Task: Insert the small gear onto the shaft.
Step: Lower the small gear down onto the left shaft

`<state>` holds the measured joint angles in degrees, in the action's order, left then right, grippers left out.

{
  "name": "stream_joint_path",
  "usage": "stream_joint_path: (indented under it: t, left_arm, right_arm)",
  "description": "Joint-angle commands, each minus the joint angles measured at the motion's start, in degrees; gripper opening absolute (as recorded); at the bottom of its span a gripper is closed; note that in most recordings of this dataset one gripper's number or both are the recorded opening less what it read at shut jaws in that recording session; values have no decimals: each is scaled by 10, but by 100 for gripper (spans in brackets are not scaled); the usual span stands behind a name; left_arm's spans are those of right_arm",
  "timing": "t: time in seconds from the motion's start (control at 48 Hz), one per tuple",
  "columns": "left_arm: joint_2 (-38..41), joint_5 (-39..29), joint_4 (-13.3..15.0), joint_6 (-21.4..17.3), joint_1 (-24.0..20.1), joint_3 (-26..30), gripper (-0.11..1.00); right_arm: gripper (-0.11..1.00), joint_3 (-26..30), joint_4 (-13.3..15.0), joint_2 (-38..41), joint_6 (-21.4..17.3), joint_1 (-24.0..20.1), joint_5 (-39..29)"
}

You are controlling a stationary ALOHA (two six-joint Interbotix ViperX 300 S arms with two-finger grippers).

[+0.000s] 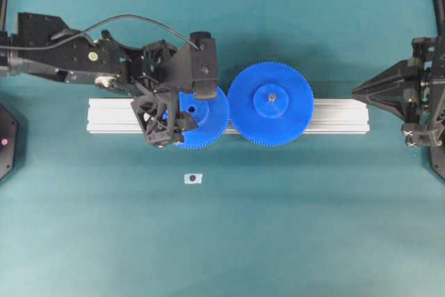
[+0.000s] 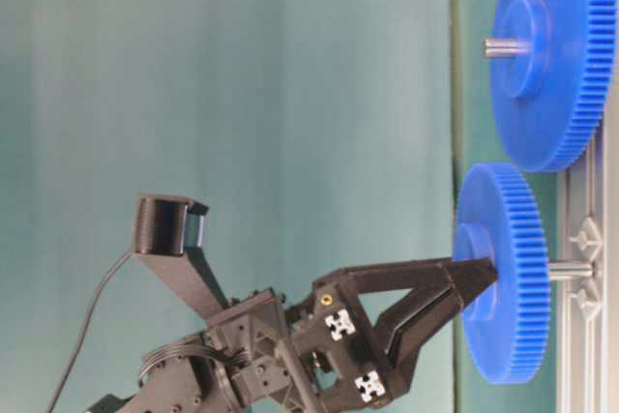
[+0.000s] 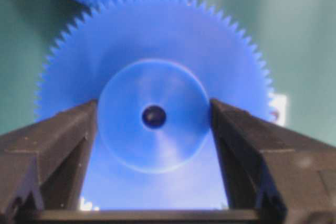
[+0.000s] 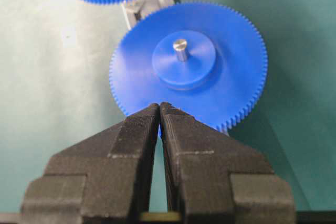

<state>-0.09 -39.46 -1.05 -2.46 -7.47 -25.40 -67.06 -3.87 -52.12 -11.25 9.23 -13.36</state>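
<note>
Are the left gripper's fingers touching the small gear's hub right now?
Touching. In the left wrist view both fingers press the sides of the small gear's hub with no gap visible.

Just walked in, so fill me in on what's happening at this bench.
The left gripper holds the small gear by its hub, above the aluminium rail, with the shaft just showing beneath the gear. The larger gear already sits on its own pin beside it. The right gripper waits shut, off to the side.

No readable text, labels, numbers or signs anywhere
</note>
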Motion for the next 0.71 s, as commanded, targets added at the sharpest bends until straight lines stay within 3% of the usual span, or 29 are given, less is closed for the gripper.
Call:
stream_joint_path:
  t: [0.0, 0.584, 0.688]
  left_arm:
    - [-7, 0, -2, -4, -11, 8, 72]
    - [-3, -2, -2, -7, -11, 23, 72]
    - [1, -3, -2, -7, -11, 25, 82]
  right_arm:
    - [15, 6, 0, 2, -4, 2, 5]
    - [15, 5, 0, 2, -4, 2, 5]
    - [15, 5, 0, 2, -4, 2, 5]
